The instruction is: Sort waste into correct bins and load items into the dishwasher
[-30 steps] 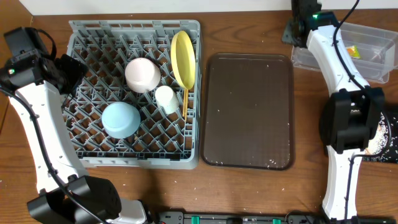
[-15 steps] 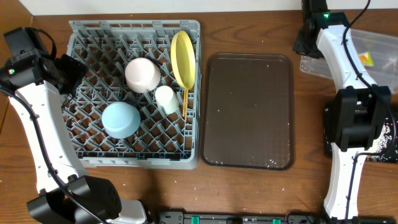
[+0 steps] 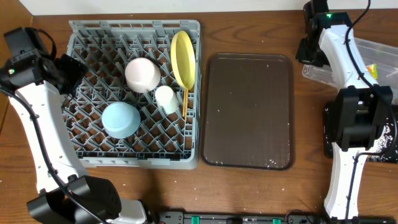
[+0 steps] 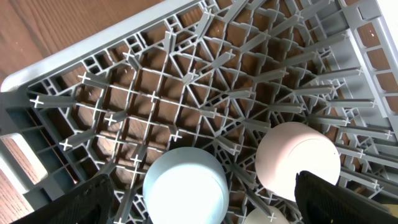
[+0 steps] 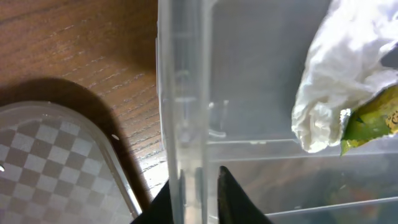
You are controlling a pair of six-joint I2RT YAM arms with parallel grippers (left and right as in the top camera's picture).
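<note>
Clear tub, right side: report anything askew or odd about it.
The clear tub sits skewed to the table edge and looks tilted, with the right tool pinching its wall. The tissue and wrapper lie bunched inside it.

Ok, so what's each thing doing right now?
left gripper: open, over the rack.
right gripper: shut on the wall of the clear tub.
clear tub: gripped, tissue and wrapper inside.
yellow plate: on edge in the rack.
pink bowl: in the rack.
blue bowl: in the rack.
white cup: in the rack.
brown tray: flat on the table.
</note>
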